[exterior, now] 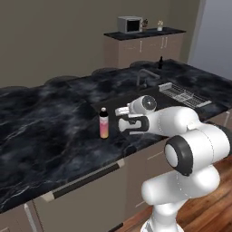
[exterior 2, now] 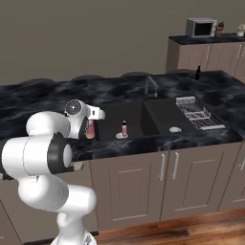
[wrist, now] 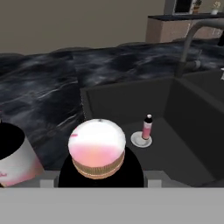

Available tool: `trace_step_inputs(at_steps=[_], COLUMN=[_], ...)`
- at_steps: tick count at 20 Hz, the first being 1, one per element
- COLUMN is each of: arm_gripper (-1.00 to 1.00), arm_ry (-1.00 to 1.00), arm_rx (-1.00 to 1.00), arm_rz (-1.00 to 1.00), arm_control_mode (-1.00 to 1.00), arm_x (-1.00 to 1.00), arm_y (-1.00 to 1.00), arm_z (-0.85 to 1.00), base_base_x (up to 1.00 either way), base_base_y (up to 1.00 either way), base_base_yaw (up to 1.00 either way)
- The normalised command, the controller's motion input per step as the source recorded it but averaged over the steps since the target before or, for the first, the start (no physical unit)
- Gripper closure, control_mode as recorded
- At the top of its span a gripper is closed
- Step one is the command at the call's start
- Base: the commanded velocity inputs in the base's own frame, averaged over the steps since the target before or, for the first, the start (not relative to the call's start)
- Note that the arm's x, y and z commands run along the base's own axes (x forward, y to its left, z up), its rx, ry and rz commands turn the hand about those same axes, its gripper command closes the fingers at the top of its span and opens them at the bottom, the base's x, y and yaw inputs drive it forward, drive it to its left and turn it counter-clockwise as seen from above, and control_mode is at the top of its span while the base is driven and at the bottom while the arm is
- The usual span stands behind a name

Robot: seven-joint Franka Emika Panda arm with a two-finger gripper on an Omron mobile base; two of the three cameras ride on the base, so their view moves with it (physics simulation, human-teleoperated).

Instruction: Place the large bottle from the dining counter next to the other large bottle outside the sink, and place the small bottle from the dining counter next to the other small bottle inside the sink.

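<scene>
My gripper (exterior: 129, 123) hangs level over the counter edge just left of the sink (exterior 2: 143, 115) and is shut on a large pink-yellow bottle (wrist: 98, 148), which fills the lower middle of the hand view. A pink-orange bottle (exterior 2: 90, 129) under the hand is probably this one. The other large bottle (exterior: 104, 123), with a black cap, stands upright on the counter right beside the gripper's left (wrist: 13, 153). Down in the sink (wrist: 188, 131) the other small bottle (wrist: 147, 127), pink, stands upright by the drain (exterior 2: 124, 128). Upright on the far side of the dining counter (exterior: 41, 122) is the small bottle (exterior: 160, 62), all black (exterior 2: 197, 72).
A dark curved faucet (exterior 2: 150, 86) rises behind the basin. To the right of the sink lies a ribbed metal drain rack (exterior 2: 198, 112). A microwave (exterior: 130, 24) sits on the wall cabinets at the back. Round stool tops (exterior: 61, 80) line the counter's far edge.
</scene>
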Motion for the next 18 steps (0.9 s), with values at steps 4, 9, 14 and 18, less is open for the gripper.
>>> trace_step_inputs(at_steps=[4,9,14,18], arm_gripper=[1.00,1.00,1.00,1.00], arm_ry=[0.00,0.00,0.00,0.00], arm_rx=[0.00,0.00,0.00,0.00], arm_rz=[0.00,0.00,0.00,0.00], arm_control_mode=[1.00,1.00,1.00,1.00], arm_x=[0.00,0.00,0.00,0.00], arm_y=[0.00,0.00,0.00,0.00], arm_z=[0.00,0.00,0.00,0.00], base_base_x=[0.00,0.00,0.00,0.00], base_base_y=[-0.09,-0.10,-0.10,-0.13], base_base_yaw=[0.17,0.18,0.17,0.16])
